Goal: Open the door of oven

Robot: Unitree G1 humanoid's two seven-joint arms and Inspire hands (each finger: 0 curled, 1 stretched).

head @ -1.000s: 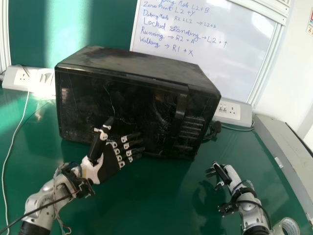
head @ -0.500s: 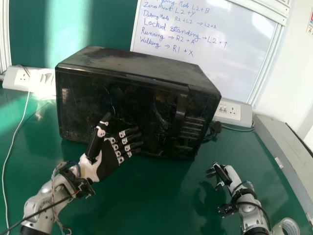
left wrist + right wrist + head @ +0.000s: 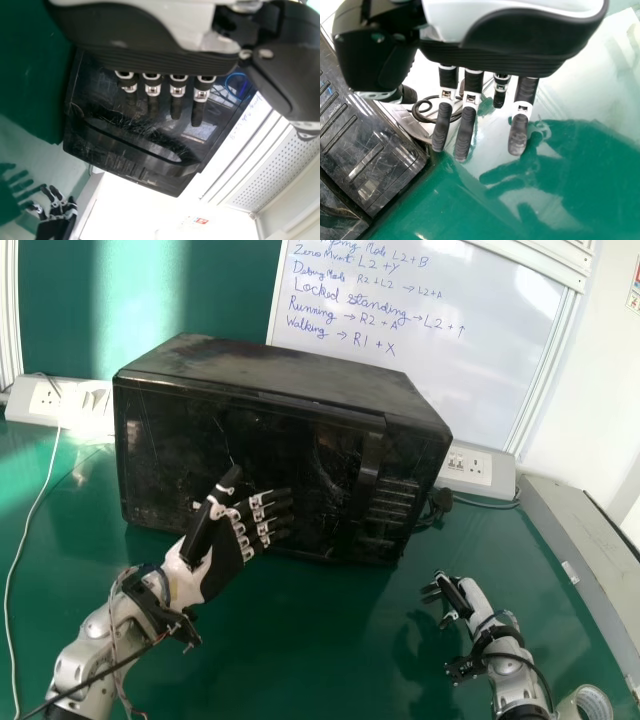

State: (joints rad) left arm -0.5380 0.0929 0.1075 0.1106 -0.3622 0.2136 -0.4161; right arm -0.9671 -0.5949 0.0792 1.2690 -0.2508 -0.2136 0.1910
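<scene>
From where I stand, a white cord [image 3: 41, 502] runs over the green table [image 3: 300, 660] off to the left of the oven, and a white socket box [image 3: 45, 400] sits just beside the oven's left end. Next comes the robot's left hand [image 3: 222, 565], up in front of the oven's near face, left of its middle; it's open, fingers straight and fanned a little, thumb standing well away from them. I can't tell whether the fingertips touch the glass. The oven [image 3: 260, 370] itself is a big, dusty black thing, its door [image 3: 160, 470] closed flush, with the upright handle [image 3: 368, 465] toward the right end, and slots [image 3: 395, 502] just right of that. Behind the oven, reaching out past its right end, leans a whiteboard [image 3: 440, 340] with blue handwriting. A black plug [image 3: 441, 502] lies near the oven's right side. The right hand [image 3: 462, 595] is nearer me than the oven, out past its right front corner, fingers loose and slightly bent, parted from the thumb. Another socket box [image 3: 478, 468] is beyond the oven's right side; farther right run a long grey casing [image 3: 590, 560] and, nearer than the oven, a tape roll [image 3: 590, 702].
</scene>
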